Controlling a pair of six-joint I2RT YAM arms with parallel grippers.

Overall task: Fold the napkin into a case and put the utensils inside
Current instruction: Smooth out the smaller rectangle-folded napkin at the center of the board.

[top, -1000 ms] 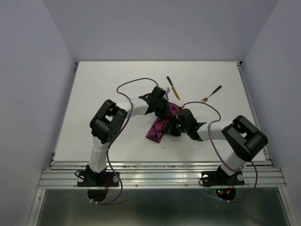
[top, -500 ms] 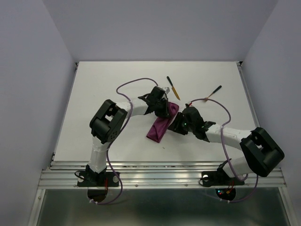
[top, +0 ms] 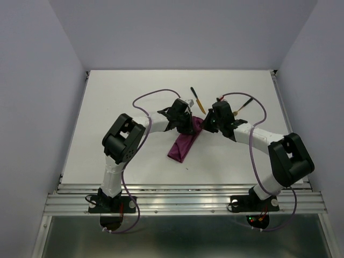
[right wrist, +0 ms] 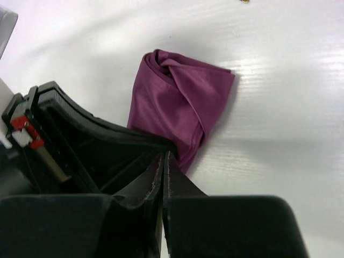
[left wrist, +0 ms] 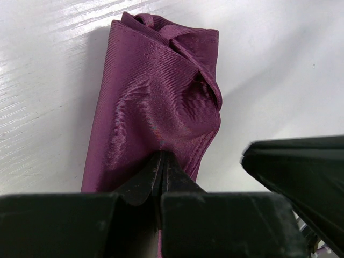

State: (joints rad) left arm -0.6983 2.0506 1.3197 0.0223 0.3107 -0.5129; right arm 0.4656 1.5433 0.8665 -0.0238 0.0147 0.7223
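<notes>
Napkin (top: 183, 144) unmoved — right end effector (right wrist: 163, 158) moved, apparently to far end.

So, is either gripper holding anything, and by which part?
The left gripper pinches the napkin some way in from one short end. The right gripper is shut beside that end; it does not grip the napkin.
</notes>
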